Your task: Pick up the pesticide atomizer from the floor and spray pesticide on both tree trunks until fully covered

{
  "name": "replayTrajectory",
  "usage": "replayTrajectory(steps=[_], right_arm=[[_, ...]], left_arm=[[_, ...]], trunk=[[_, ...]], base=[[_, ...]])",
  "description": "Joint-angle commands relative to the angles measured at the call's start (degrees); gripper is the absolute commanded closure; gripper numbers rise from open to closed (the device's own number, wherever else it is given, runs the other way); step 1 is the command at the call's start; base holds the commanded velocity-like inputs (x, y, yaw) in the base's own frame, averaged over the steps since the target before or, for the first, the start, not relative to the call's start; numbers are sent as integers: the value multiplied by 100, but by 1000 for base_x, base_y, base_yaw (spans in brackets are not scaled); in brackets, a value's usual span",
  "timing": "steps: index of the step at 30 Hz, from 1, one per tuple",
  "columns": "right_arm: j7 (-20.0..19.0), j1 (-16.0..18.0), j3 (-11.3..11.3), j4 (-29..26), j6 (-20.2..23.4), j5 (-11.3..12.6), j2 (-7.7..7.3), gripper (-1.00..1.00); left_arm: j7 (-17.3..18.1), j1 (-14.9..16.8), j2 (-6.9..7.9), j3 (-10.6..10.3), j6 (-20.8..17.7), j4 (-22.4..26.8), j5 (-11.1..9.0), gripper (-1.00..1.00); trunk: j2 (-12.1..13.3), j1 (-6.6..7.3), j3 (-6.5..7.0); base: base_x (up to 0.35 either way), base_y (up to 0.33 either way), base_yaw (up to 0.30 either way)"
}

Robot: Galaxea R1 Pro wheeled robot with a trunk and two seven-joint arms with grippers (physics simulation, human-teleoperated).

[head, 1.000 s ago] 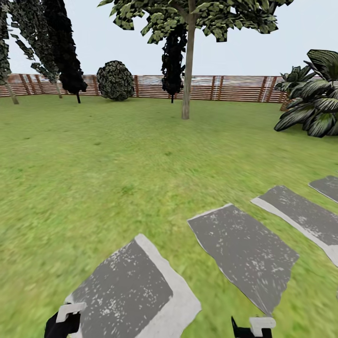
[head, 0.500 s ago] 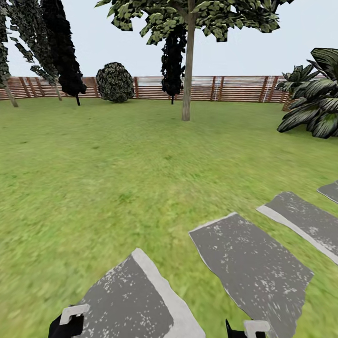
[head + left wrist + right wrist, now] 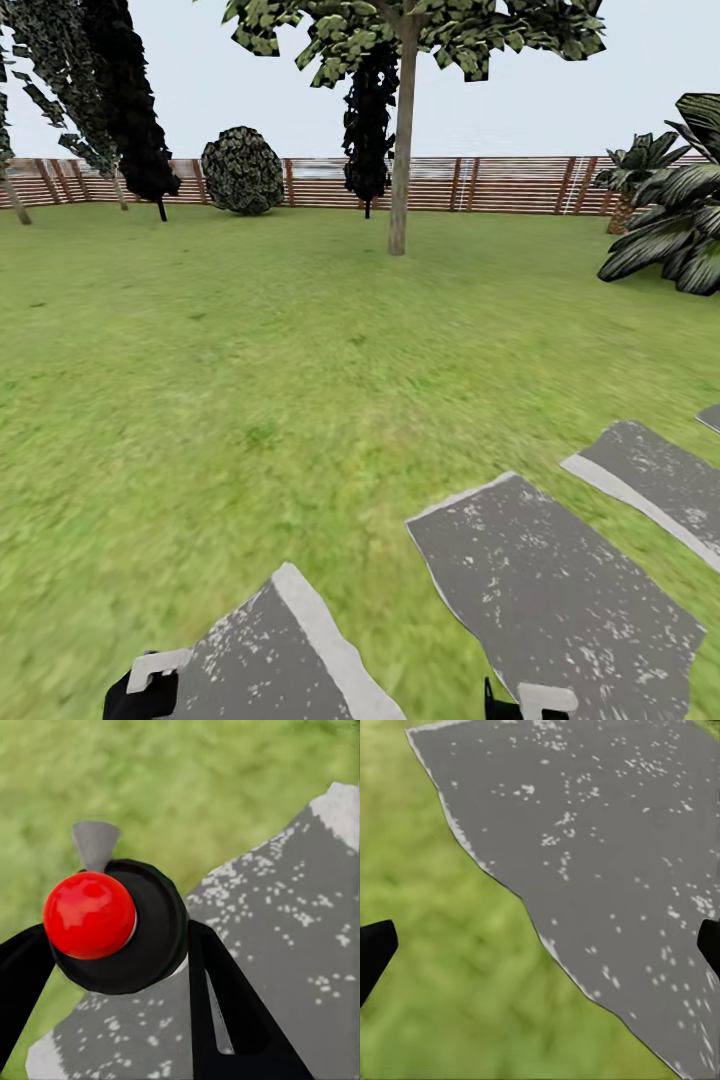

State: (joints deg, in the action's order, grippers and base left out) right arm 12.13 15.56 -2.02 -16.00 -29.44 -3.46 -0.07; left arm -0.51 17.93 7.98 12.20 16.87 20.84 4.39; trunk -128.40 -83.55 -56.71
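Observation:
The pesticide atomizer (image 3: pixel 150 934), a dark round body with a red knob (image 3: pixel 88 915), sits between the black fingers of my left gripper (image 3: pixel 112 952), which is shut on it. In the head view that gripper (image 3: pixel 150 685) hangs low at the left edge of a paving slab. My right gripper (image 3: pixel 540 945) is open, with nothing between its fingers, above a slab's edge and the grass; it also peeks in at the bottom of the head view (image 3: pixel 535 700). One tree with a straight bare trunk (image 3: pixel 401 170) stands far ahead on the garden lawn (image 3: pixel 250 340).
Grey paving slabs (image 3: pixel 550 590) lie in a row on the grass close in front and to the right. A slatted brown fence (image 3: pixel 520 185) closes the far side. A round bush (image 3: pixel 240 170), dark narrow trees (image 3: pixel 125 100) and broad-leaved palms (image 3: pixel 680 210) stand along it.
The whole head view has shifted: the slabs have slid down and to the right, so the camera has moved forward. Both grippers keep their places and states.

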Motion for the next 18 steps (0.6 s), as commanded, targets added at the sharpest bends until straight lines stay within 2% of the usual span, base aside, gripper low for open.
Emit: replayTrajectory(steps=[1,18], right_arm=[[-13,0,0,0,0,-2,-1,-100],[-36,0,-9,1,-2,-1,-43,-100]], left_arm=[[4,0,4,0,0,0,0,100],[-20,0,-8,1,1,-18,1,100]], trunk=[[0,0,0],[0,0,0]], base=[[339,0,0],[339,0,0]])
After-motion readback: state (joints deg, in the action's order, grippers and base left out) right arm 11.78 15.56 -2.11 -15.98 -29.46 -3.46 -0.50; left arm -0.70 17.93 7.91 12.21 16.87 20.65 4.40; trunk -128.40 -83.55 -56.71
